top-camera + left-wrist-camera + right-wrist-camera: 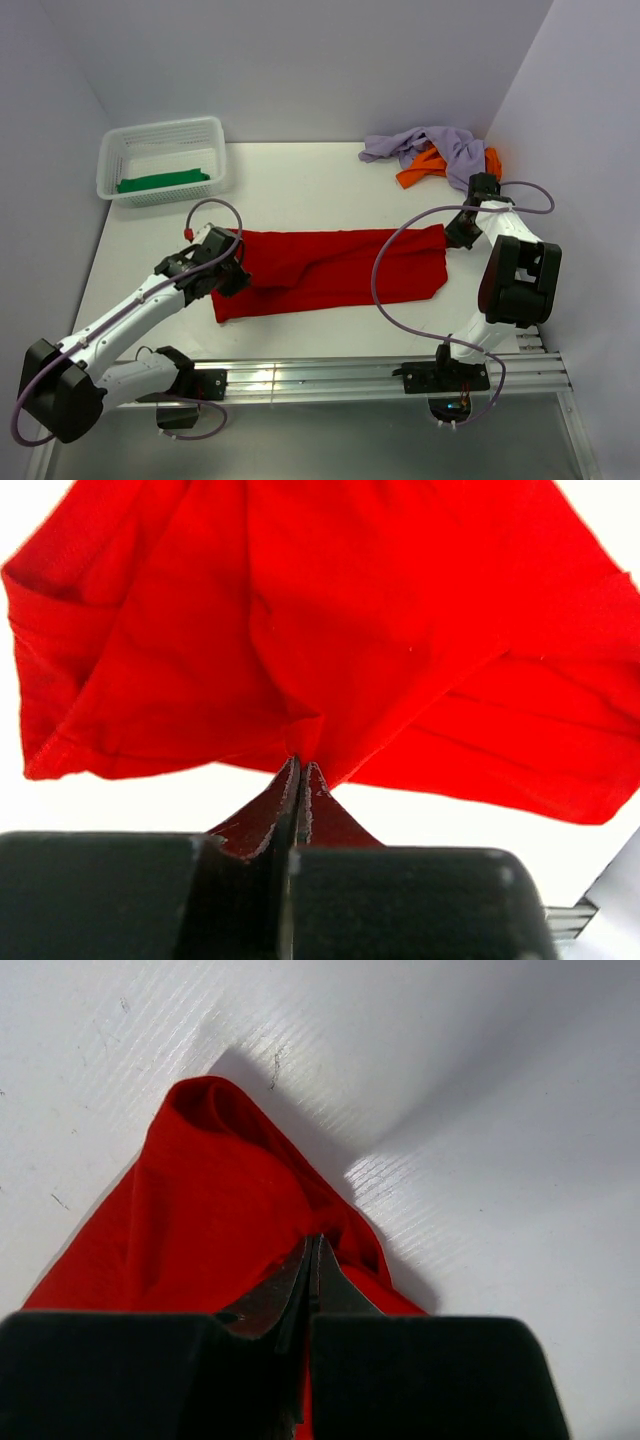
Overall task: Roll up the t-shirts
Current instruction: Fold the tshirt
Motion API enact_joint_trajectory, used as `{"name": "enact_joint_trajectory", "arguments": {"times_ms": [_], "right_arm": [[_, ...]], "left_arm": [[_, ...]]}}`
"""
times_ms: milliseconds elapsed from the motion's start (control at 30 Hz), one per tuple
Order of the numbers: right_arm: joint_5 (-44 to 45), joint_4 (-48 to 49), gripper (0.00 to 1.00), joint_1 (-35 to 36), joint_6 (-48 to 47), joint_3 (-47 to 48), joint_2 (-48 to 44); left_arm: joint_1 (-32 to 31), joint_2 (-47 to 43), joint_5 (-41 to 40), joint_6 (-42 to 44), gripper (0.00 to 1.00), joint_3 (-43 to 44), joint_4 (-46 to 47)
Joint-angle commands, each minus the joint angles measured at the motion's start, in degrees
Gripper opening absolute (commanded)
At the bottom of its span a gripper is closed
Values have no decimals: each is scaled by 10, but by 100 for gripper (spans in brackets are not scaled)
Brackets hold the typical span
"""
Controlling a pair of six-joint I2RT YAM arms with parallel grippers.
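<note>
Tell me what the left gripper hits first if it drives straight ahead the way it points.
The red t-shirt: the left gripper is shut on its near edge, and the cloth spreads directly ahead, so it would push into that fabric first. What lies beyond the shirt is hard to judge from these views.

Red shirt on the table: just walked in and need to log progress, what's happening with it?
Both arms hold the red t-shirt, which lies as a long strip: the left tool is shut on its left end, the right tool on its right corner. It isn't rolled yet. A green t-shirt lies in the basket.
</note>
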Motion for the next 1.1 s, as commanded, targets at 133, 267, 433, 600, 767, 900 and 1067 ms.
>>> {"name": "enact_joint_trajectory", "arguments": {"times_ms": [133,267,433,600,767,900,1067], "right_arm": [[16,-5,0,-5,8,-1,-14],[16,-6,14,-5,9,1,-18],[23,-8,35,-5,9,13,-32],[8,17,52,-5,11,16,-45],[-26,37,57,-5,14,14,-30],[-35,43,57,-5,17,10,-1],[-36,57,57,-5,29,-15,18]], "left_arm": [[-36,-5,13,-16,22,-23,27],[-41,-8,-2,-12,48,-12,4],[-39,-28,-50,16,70,28,-59],[45,5,-29,83,71,59,-38],[124,68,-8,139,71,68,21],[165,127,7,159,71,68,69],[177,201,10,177,71,78,113]]}}
